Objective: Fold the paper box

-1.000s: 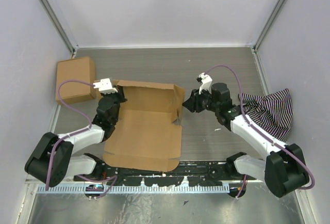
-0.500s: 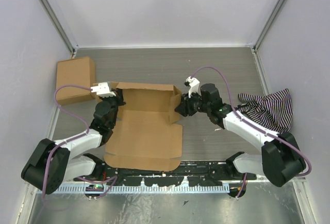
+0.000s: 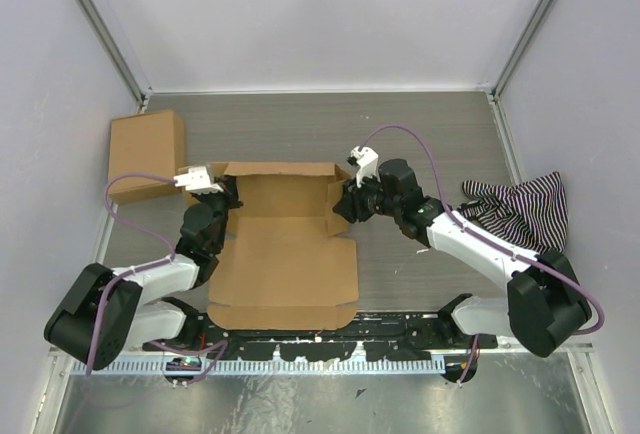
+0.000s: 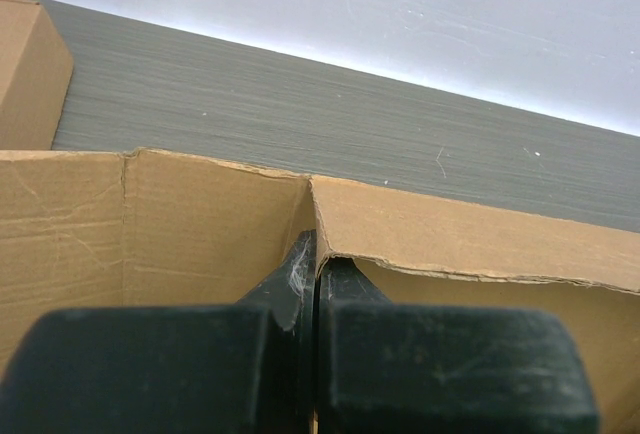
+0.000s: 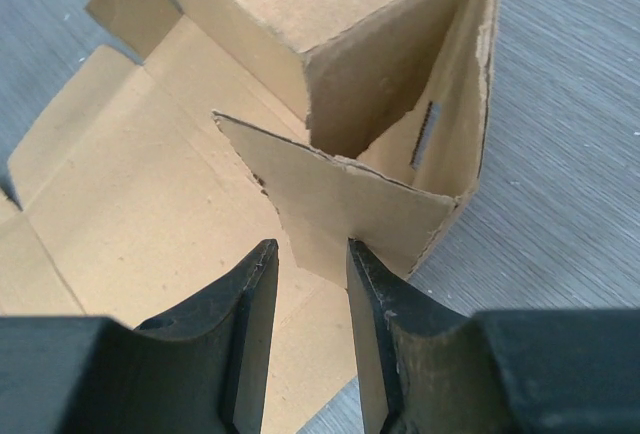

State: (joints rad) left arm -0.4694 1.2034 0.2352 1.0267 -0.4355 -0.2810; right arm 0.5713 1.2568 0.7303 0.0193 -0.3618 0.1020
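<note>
The paper box [image 3: 285,254] is a brown die-cut sheet lying flat between the arms, with its back wall and right side flap folded up. My left gripper [image 3: 222,195] is at the box's back left corner. In the left wrist view its jaws [image 4: 314,254] are pressed together on the upright cardboard [image 4: 200,224] at the corner seam. My right gripper [image 3: 343,204] is at the raised right flap. In the right wrist view it [image 5: 310,249] is open by a narrow gap, with the lower edge of a bent flap [image 5: 350,204] just beyond its tips.
A ready-made brown cardboard box [image 3: 147,152] stands at the back left, close to the left arm, and shows in the left wrist view [image 4: 25,74]. A striped cloth [image 3: 520,216] lies crumpled at the right wall. Grey walls enclose the table.
My right gripper has moved left up to the box's right flap. My left gripper has shifted a little, and the back wall stands straighter.
</note>
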